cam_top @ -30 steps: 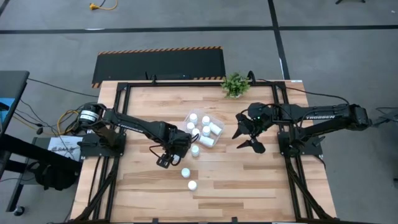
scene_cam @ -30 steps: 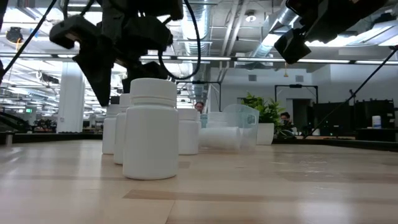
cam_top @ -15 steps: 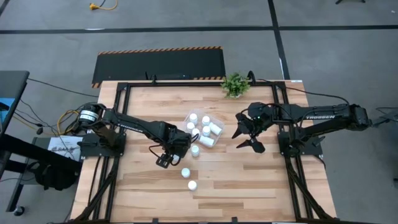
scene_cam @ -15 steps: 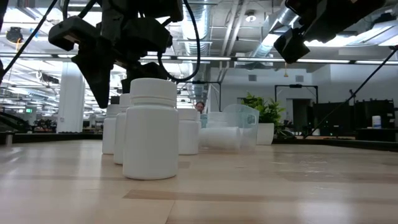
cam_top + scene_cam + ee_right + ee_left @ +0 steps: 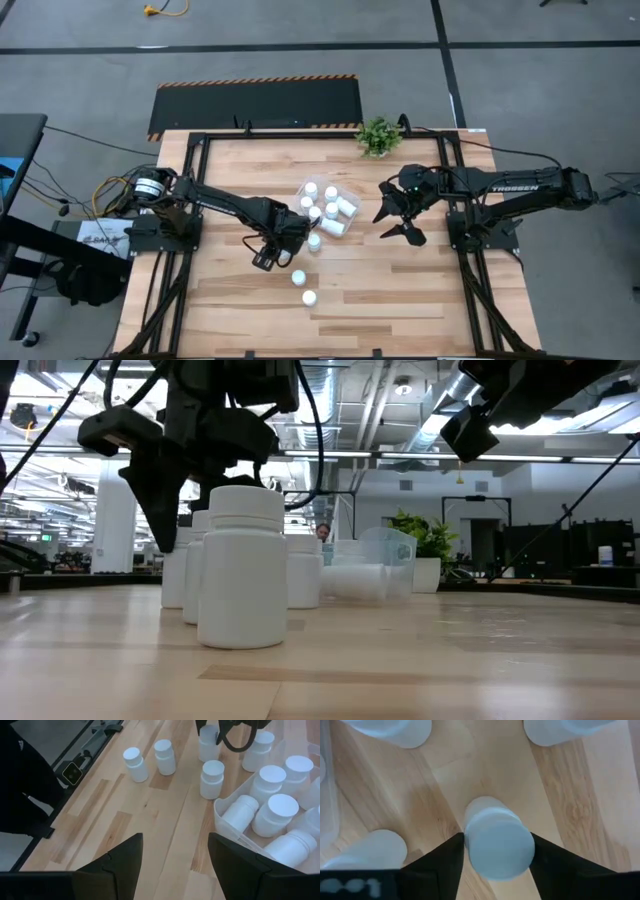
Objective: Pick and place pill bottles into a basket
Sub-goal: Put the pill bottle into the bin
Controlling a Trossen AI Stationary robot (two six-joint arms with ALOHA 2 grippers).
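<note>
Wooden slats make up the table (image 5: 400, 285), which stands on a grey floor with a small green plant (image 5: 378, 136) at its far edge. Near the middle sits the clear basket (image 5: 351, 196) with several pill bottles inside, some upright and some lying. The left gripper (image 5: 287, 246) is low beside the basket's near left side, and its fingers (image 5: 445, 862) pinch one standing bottle (image 5: 497, 842) on both sides. Two more bottles (image 5: 298, 277) stand apart nearer the front edge. The right gripper (image 5: 400, 220) hangs to the right of the basket with fingers spread and nothing between them.
</note>
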